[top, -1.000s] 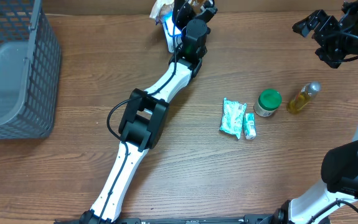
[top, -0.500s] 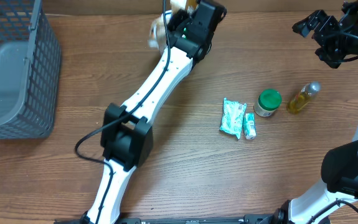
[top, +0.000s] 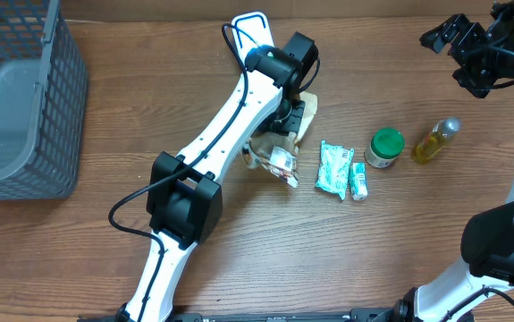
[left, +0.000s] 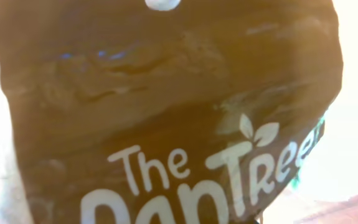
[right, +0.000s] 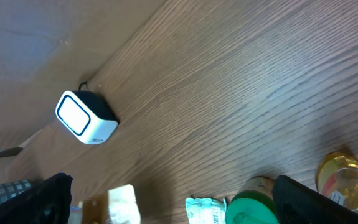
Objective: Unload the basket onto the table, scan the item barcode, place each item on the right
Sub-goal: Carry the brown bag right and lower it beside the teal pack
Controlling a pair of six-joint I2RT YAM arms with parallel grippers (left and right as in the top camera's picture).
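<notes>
Left arm has swung down from the scanner (top: 250, 27), which now stands uncovered well behind it. It has carried the brown bag (top: 273, 159) to mid-table; a second ago the bag was up at the scanner. The left gripper (top: 292, 116) is clamped narrowly on the bag, whose white lettering fills the left wrist view. Just right of that gripper lie two teal packets (top: 334, 168), then a green-lidded jar (top: 384, 148) and a bottle (top: 435, 141). Far right, the right gripper (top: 460, 55) hangs with jaws spread wide, holding nothing.
</notes>
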